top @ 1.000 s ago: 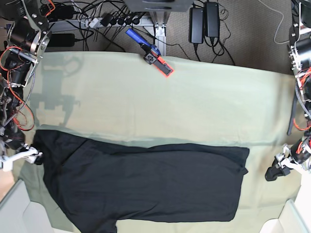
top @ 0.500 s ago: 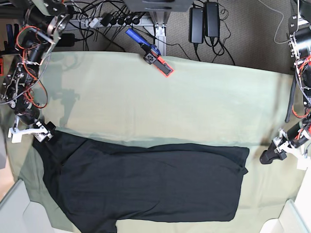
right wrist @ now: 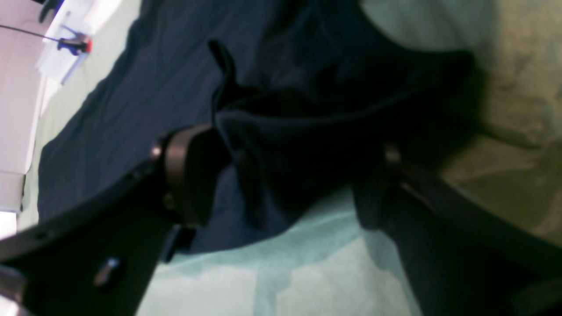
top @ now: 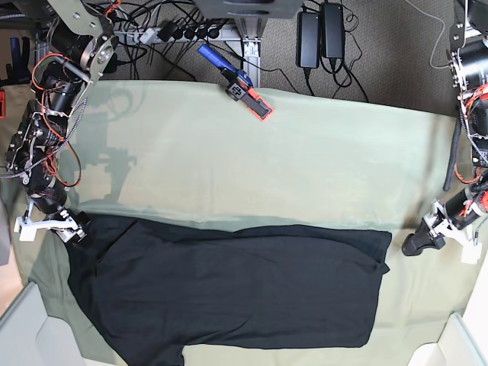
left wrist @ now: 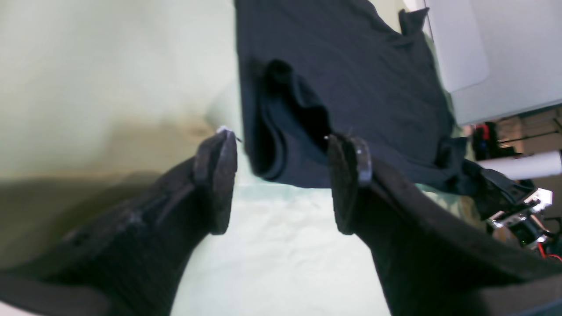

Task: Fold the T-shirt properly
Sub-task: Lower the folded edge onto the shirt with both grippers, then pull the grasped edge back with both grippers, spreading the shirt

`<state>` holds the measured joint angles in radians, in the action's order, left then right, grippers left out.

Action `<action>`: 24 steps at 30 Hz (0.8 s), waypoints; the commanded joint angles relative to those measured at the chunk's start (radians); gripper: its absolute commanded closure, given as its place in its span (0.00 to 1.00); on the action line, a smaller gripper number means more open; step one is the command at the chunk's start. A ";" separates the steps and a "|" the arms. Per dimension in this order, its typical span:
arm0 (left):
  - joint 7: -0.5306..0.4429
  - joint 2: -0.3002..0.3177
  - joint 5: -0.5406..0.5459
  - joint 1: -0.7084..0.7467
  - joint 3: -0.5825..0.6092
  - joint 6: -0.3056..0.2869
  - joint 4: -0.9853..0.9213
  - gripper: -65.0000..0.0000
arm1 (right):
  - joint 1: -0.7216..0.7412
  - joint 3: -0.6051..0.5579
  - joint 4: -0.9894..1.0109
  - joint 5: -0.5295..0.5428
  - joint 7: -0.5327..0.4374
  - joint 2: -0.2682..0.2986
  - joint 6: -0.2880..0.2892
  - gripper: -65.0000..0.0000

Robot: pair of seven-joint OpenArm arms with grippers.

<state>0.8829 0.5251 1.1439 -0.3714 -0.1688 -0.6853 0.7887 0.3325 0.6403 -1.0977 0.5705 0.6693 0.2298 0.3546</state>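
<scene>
The black T-shirt (top: 229, 282) lies flat and wide across the near part of the pale green cloth (top: 305, 168). My right gripper (top: 72, 229) is at the shirt's far left corner. In the right wrist view it (right wrist: 281, 188) is open, with a bunched fold of the shirt (right wrist: 307, 145) between its wide-apart fingers. My left gripper (top: 415, 245) hovers just off the shirt's right edge. In the left wrist view it (left wrist: 281, 180) is open and empty, with the shirt's folded edge (left wrist: 281, 145) just beyond the fingertips.
A blue and orange tool (top: 244, 84) lies at the cloth's far edge. Black power bricks (top: 320, 34) and cables lie behind it. White bins stand at the near left (top: 23, 335) and near right (top: 457, 343) corners.
My right gripper has moved in from the left onto the shirt's far left corner. My left gripper has moved inward toward the shirt's right edge.
</scene>
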 commanded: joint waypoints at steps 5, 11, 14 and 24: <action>-0.039 -0.032 -0.025 -0.011 -0.004 -0.013 0.014 0.44 | 0.022 0.001 -0.009 -0.028 -0.045 0.017 0.050 0.64; -0.139 -0.068 -0.156 -0.011 -0.004 -0.010 0.014 0.44 | 0.021 0.001 -0.009 -0.081 -0.044 0.022 0.050 1.00; -0.139 -0.082 -0.170 -0.011 -0.004 -0.007 0.014 0.44 | 0.021 0.001 -0.009 -0.080 -0.044 0.022 0.050 1.00; -0.144 -0.151 -0.185 -0.011 -0.004 -0.007 0.014 0.44 | 0.021 0.001 -0.009 -0.073 -0.043 0.022 0.050 1.00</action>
<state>0.7544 0.3626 0.9424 -0.3573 -0.1696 -0.6827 0.7887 0.3298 0.6403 -1.0927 0.4816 0.6476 0.2329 0.3546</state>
